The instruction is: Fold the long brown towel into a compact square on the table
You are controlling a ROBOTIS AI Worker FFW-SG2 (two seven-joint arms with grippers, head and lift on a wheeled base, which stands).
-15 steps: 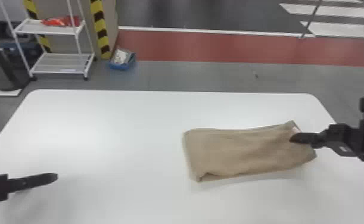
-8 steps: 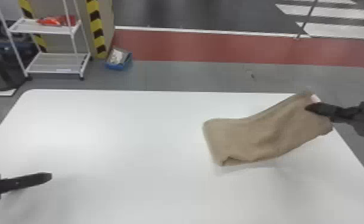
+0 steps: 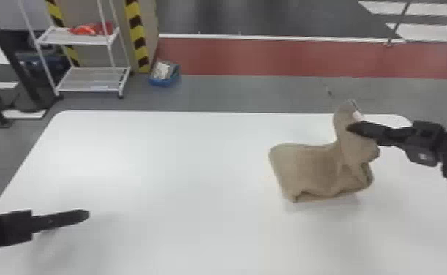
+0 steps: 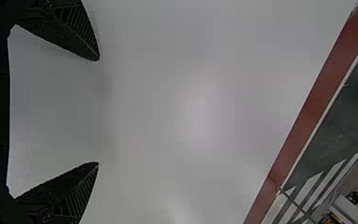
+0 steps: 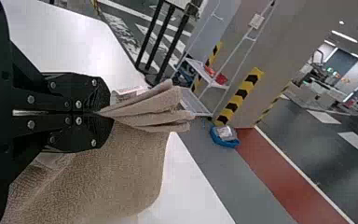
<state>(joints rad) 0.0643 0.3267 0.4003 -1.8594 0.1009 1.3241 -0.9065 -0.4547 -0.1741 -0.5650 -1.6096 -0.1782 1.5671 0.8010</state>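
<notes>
The brown towel [image 3: 310, 168] lies partly on the right half of the white table, its right end lifted and bunched, with a white tag near the raised tip. My right gripper [image 3: 352, 127] holds that raised end above the table. Seen from the right wrist, my right gripper [image 5: 105, 113] is shut on several gathered layers of towel [image 5: 121, 172], which hangs down beside the fingers. Over the table's left front part is my left gripper [image 3: 87, 215], away from the towel. In the left wrist view my left gripper [image 4: 98, 112] has its fingers wide apart, nothing between them.
The white table [image 3: 167, 175] extends between the left gripper and the towel. Beyond its far edge, on the floor, stand a white wire shelf [image 3: 90, 78] with red items and a blue bin [image 3: 164, 75] beside a striped pillar.
My right gripper has raised the towel's right end off the table. The towel's flat part has shifted right and away from the robot, and its lifted end is now steeper and bunched. The left arm stays put.
</notes>
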